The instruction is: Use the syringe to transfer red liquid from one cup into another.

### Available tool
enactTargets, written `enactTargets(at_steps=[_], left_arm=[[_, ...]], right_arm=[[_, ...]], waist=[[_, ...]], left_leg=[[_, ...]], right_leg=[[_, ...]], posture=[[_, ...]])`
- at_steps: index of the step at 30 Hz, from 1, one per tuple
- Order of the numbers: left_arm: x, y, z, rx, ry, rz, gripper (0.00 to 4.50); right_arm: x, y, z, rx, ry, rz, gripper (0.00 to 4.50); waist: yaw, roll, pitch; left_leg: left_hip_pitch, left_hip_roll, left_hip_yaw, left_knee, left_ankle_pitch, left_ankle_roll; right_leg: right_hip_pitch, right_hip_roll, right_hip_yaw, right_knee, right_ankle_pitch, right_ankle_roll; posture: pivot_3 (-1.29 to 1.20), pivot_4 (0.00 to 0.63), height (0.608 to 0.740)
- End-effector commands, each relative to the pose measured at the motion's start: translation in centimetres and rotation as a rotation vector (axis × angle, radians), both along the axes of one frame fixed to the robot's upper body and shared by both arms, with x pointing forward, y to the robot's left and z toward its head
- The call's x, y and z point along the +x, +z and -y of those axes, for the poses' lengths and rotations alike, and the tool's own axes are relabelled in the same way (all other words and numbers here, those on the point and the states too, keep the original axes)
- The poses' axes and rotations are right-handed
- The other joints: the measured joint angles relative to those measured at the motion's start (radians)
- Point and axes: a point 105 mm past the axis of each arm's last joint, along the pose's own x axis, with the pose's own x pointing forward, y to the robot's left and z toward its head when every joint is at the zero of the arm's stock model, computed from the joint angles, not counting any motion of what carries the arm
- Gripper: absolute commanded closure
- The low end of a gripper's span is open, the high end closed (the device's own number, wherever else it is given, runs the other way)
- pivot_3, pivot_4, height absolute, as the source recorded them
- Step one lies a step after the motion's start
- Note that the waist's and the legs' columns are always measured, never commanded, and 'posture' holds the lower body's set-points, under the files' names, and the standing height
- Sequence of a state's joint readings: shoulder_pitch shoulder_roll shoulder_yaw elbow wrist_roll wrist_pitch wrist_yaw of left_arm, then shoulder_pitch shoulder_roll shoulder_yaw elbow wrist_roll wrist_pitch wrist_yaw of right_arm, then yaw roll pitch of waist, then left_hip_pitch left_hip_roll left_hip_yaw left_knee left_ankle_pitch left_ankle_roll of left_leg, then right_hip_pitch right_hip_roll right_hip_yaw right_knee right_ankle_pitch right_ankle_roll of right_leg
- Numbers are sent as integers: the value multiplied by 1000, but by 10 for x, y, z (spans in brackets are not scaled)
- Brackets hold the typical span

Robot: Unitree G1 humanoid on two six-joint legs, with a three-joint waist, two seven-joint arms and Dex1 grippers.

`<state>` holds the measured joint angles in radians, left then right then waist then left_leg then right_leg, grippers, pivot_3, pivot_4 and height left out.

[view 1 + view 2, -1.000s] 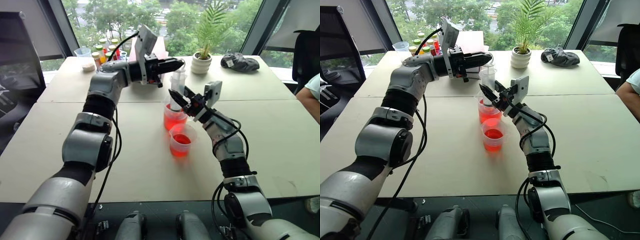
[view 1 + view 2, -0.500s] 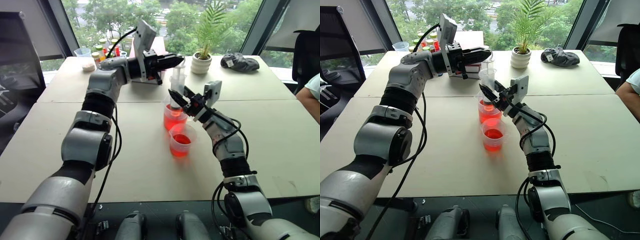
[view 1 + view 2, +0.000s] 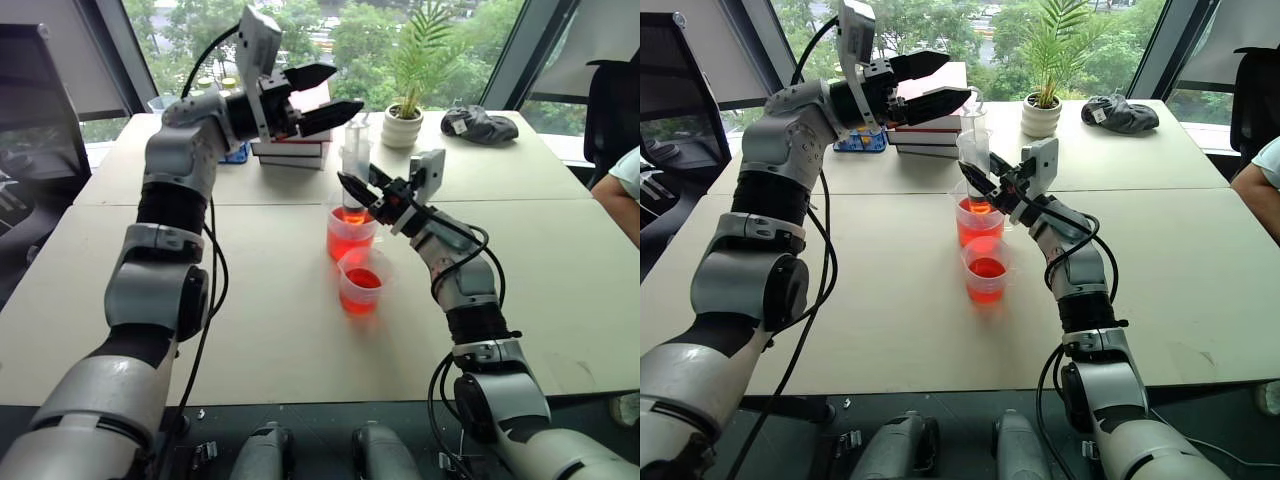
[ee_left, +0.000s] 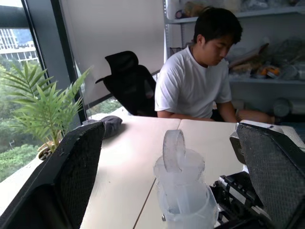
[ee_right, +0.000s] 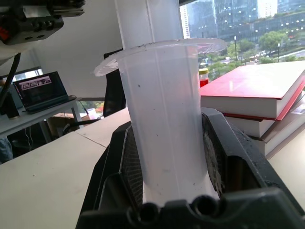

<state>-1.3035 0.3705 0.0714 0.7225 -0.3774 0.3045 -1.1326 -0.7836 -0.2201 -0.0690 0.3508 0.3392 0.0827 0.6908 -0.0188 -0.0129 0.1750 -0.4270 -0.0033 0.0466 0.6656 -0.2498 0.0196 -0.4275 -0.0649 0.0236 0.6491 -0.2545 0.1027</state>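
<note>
Standing upright: the syringe (image 3: 354, 165) rises out of the far cup (image 3: 350, 233), tip end down in the red liquid (image 3: 350, 240), ring-topped plunger uppermost.
Right gripper: the right gripper (image 3: 362, 192) is clamped on the barrel low down, just above the cup's rim; from its wrist the clear barrel sits squeezed between the two black pads.
Left gripper: the left gripper (image 3: 322, 93) hangs above and to the robot's left of the plunger ring (image 4: 173, 149), fingers spread wide, gripping nothing.
Key relation: the syringe's long axis runs near vertical, and the plunger ring lies between the spread left fingers as seen from that wrist, a little beyond them, not touching either.
Nearer arm: for the plunger the left; the right already has the barrel.
Likely next need: I judge the right gripper must lift the syringe out of the cup.
Near cup: a second cup (image 3: 361, 283) with red liquid stands just in front of the first, touching or nearly so.
Around: stacked books (image 3: 292, 152) behind the left gripper, a potted plant (image 3: 405, 122), a dark cloth bundle (image 3: 480, 124), a seated person (image 4: 195, 78) across the table (image 3: 560, 250).
In the way: nothing between left fingers and ring.
</note>
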Motion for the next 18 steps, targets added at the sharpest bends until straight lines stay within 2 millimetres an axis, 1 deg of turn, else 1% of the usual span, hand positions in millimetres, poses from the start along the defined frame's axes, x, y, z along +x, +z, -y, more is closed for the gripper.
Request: enactTargets(at_steps=[1, 3, 5, 6, 8, 9, 12, 14, 16, 18], left_arm=[[-9, 15, -14, -34, 3, 36, 24], [-10, 14, -21, -40, 19, 24, 24], [-10, 10, -28, -36, 37, 8, 24], [-10, 7, -31, -32, 43, -1, 24], [-11, 2, -34, -22, 49, -13, 24], [-12, 0, -34, -15, 50, -18, 24], [-14, -2, -34, -10, 46, -29, 24], [-19, -5, -29, 3, 8, -43, 24], [-24, -8, -26, 15, -26, -55, 24], [-29, -9, -23, 22, -56, -64, 24]], right_arm=[[-7, 43, 9, 37, -11, 121, 3111], [-11, 57, 12, 46, -12, 150, 3111], [-22, 73, 15, 62, 7, 175, 3111], [-31, 79, 17, 68, 40, 177, 3111], [-49, 83, 18, 71, 99, 161, 3111], [-58, 83, 18, 71, 127, 144, 3111], [-76, 76, 18, 73, 178, 88, 3111], [-93, 58, 15, 61, 202, 36, 3111], [-99, 45, 14, 58, 192, 3, 3111], [-99, 36, 15, 62, 168, -16, 3111]], waist=[[0, 0, 0], [1, 0, 0], [1, 0, 0], [2, 0, 0], [6, 0, 0], [8, 0, 0], [8, 0, 0], [9, 0, 0], [7, 0, 0], [3, 0, 0]], left_leg=[[0, 0, 0, 0, 0, 0], [0, 0, 0, 0, 0, 0], [0, 0, 0, 0, 0, 0], [-1, 0, 0, -1, 0, 0], [-1, 0, 0, -1, 0, 0], [-1, 0, -1, -1, 0, 0], [-1, 0, -1, 0, 0, 0], [-1, 0, -1, 0, 0, 0], [-1, 0, -1, 0, 0, 0], [-1, 0, -1, 0, 0, 0]], right_leg=[[0, 0, 0, 0, 0, 0], [0, 0, 0, 0, 0, 0], [-1, 0, 0, 0, 0, 0], [-1, 0, 0, 0, 0, 0], [-1, -1, 0, 0, 0, 0], [-1, -1, 0, 0, 0, 0], [0, -2, -1, -1, 0, 0], [0, -2, -1, -1, 0, 0], [1, -2, -1, -1, 0, 0], [1, -2, 0, -1, 0, 0]], posture=[[0, 150, 740], [0, 150, 740], [0, 150, 740], [0, 150, 740], [0, 150, 740], [0, 150, 740], [0, 150, 740], [0, 150, 740], [0, 150, 740], [0, 150, 740]])
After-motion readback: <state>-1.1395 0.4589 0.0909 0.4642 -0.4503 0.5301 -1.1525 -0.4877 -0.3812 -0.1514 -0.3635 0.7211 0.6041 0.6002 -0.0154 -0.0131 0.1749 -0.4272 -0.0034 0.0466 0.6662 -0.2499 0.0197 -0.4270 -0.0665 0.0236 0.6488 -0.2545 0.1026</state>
